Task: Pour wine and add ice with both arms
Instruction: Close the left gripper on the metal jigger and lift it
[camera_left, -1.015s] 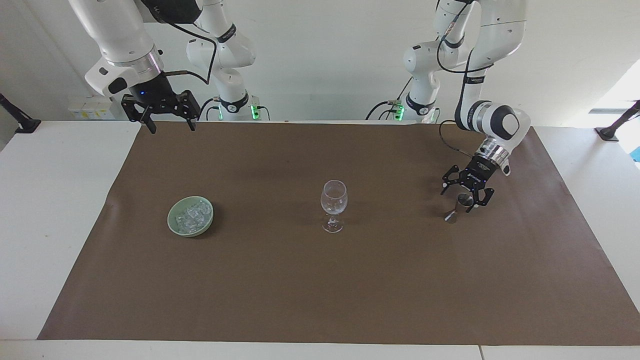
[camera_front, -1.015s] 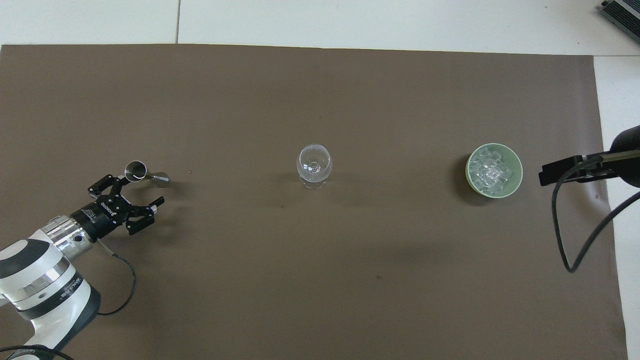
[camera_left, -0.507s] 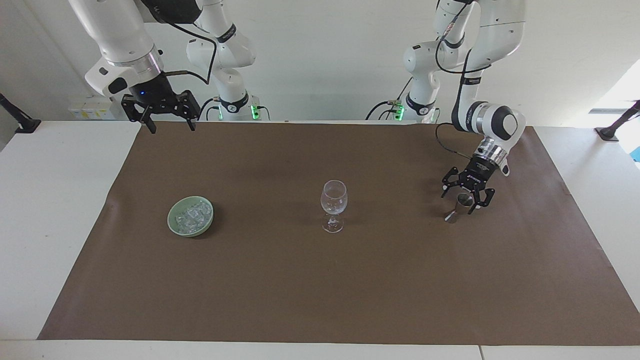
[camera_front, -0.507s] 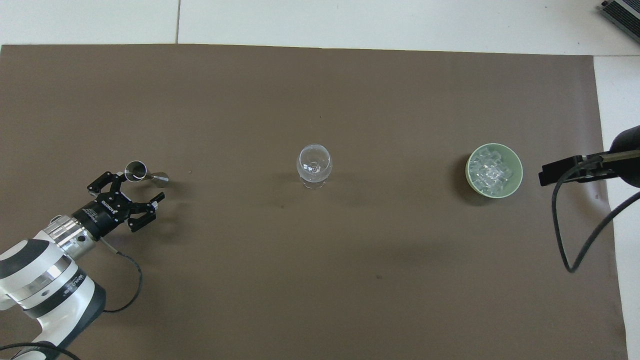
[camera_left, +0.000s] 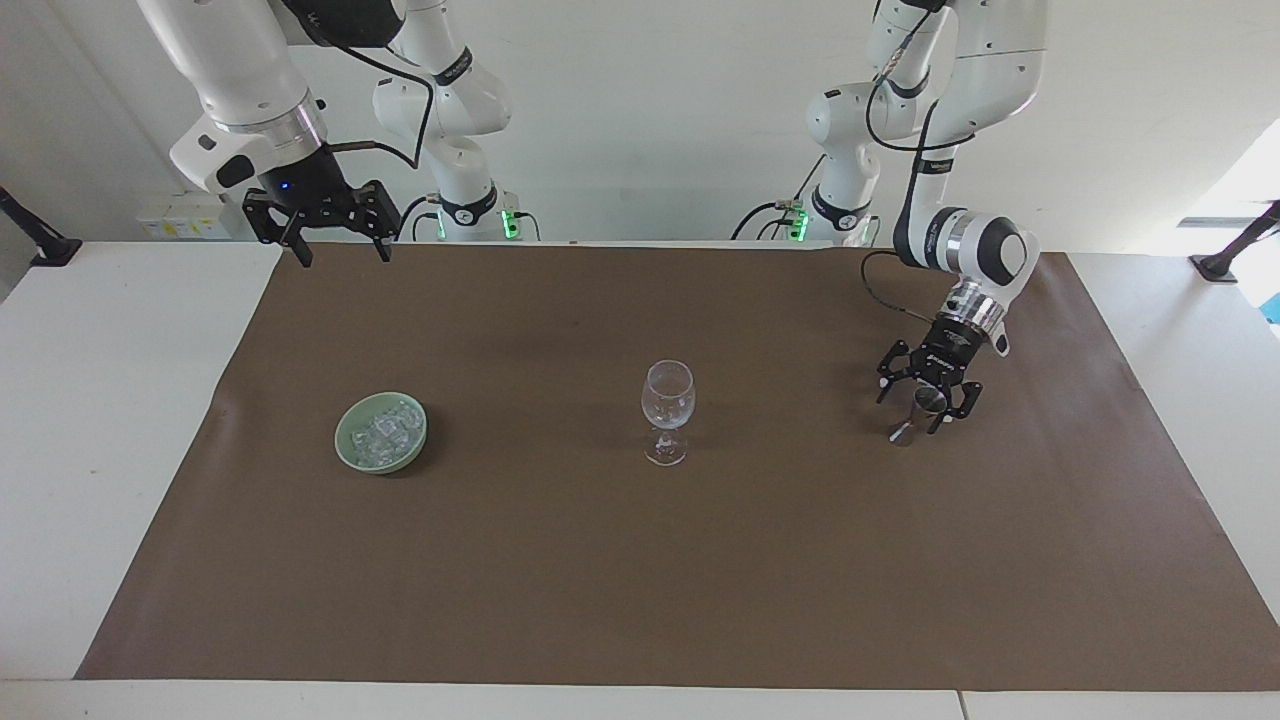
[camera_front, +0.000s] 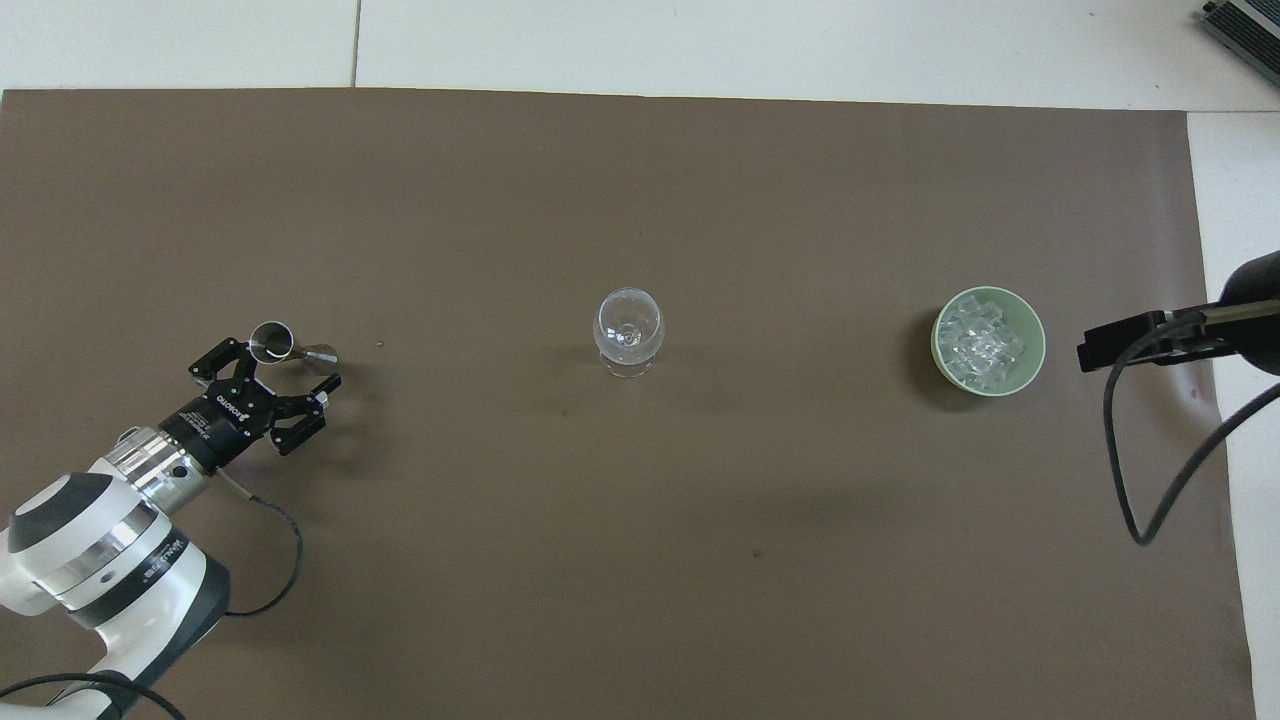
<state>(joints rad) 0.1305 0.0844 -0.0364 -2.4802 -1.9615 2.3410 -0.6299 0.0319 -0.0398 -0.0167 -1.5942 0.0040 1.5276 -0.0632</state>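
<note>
Brown mat (camera_left: 640, 560) covers the table. Ice (camera_left: 382, 432) sits in a dish (camera_left: 352, 455), frame left. Left gripper (camera_left: 926, 404), jaws open, straddles the jigger (camera_left: 920, 412) without gripping; right gripper (camera_left: 337, 250) waits open, upper left.

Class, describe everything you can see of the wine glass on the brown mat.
The wine glass is clear and looks like glass, with a rounded bowl, thin stem and round foot. It stands upright and appears empty, near the middle of the brown mat, between the pale green dish of ice and the small metal measuring cup. Only the mat touches it; no gripper is near.
</note>
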